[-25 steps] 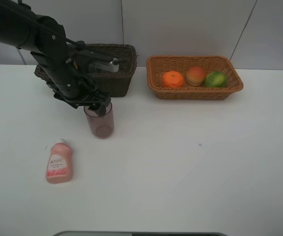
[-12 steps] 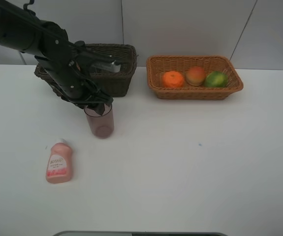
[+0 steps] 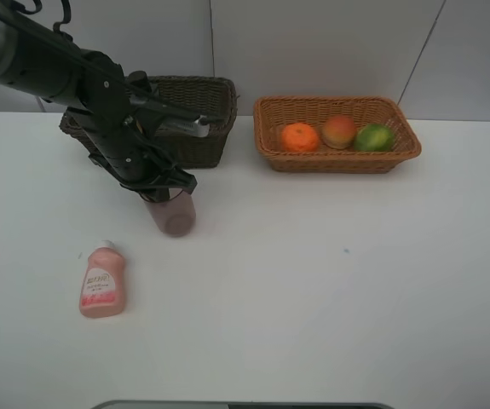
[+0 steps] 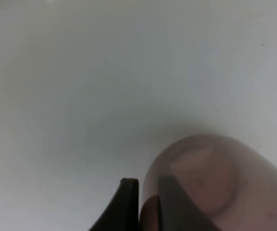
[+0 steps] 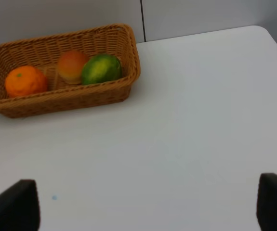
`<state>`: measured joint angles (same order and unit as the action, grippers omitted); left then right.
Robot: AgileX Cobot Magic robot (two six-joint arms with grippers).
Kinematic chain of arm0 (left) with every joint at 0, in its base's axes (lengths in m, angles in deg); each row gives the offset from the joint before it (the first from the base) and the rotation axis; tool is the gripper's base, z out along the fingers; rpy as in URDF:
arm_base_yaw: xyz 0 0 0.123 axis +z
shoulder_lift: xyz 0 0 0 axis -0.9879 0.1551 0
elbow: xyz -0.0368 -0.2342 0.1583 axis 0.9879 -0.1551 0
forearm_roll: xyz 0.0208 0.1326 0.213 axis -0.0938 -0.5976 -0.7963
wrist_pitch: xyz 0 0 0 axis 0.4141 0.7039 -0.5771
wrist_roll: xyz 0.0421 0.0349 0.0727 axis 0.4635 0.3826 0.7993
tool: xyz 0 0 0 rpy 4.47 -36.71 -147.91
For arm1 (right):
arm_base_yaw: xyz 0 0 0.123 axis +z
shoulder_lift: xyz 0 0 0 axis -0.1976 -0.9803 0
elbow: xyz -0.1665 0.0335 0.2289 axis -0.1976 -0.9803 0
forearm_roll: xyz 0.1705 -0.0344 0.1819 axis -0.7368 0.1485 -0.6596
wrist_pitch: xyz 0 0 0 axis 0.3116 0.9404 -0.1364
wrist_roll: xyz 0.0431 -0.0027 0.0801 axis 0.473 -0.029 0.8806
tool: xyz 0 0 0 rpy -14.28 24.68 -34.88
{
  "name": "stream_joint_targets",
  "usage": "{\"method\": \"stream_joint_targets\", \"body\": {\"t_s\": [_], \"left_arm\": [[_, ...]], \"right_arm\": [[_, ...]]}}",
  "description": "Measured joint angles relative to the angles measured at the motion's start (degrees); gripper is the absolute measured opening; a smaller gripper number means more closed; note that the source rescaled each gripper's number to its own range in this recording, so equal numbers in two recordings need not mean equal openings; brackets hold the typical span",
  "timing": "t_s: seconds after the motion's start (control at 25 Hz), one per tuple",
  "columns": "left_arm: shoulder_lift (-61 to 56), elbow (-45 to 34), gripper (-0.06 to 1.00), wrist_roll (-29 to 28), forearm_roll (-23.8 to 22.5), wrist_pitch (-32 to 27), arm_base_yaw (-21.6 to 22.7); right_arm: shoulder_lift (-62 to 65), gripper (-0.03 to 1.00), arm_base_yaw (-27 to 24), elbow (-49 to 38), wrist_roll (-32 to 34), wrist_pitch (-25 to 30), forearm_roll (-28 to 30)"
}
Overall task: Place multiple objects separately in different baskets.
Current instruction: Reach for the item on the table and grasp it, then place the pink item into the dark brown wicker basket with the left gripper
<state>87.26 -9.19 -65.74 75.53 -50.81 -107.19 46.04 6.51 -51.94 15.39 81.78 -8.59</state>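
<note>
Here, left claw (image 3: 170,191) pinching mauve tumbler (image 3: 175,218) at rim, right claw (image 5: 145,202) wide.

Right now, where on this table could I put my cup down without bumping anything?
The widest bare stretch of table lies in front of the tan basket, right of the tumbler. Crowded: the left side, where the left gripper pinches the tumbler between dark basket and pink bottle.

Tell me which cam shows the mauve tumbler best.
Left wrist: the tumbler looms close, its wall pinched between the left fingers. Exterior high shows it small, before the dark basket, rim hidden under them. Right wrist misses it.
</note>
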Motion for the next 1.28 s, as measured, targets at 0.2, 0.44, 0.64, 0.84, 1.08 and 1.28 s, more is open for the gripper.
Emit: {"method": "stream_joint_targets", "body": {"t_s": [0.2,0.44,0.64,0.84,1.08,1.28], "left_arm": [[0.0,0.0,0.0,0.0,0.0,0.0,0.0],[0.0,0.0,0.0,0.0,0.0,0.0,0.0],[0.0,0.0,0.0,0.0,0.0,0.0,0.0],[-0.5,0.0,0.0,-2.1,-0.1,0.0,0.0],[-5.7,-0.1,0.0,-4.7,-0.6,-0.8,0.0],[-10.9,-0.1,0.0,-9.8,-0.9,-2.8,1.3]], "right_arm": [[0.0,1.0,0.0,0.0,0.0,0.0,0.0],[0.0,1.0,0.0,0.0,0.0,0.0,0.0],[0.0,1.0,0.0,0.0,0.0,0.0,0.0],[0.0,1.0,0.0,0.0,0.0,0.0,0.0],[0.0,1.0,0.0,0.0,0.0,0.0,0.0],[0.0,1.0,0.0,0.0,0.0,0.0,0.0]]}}
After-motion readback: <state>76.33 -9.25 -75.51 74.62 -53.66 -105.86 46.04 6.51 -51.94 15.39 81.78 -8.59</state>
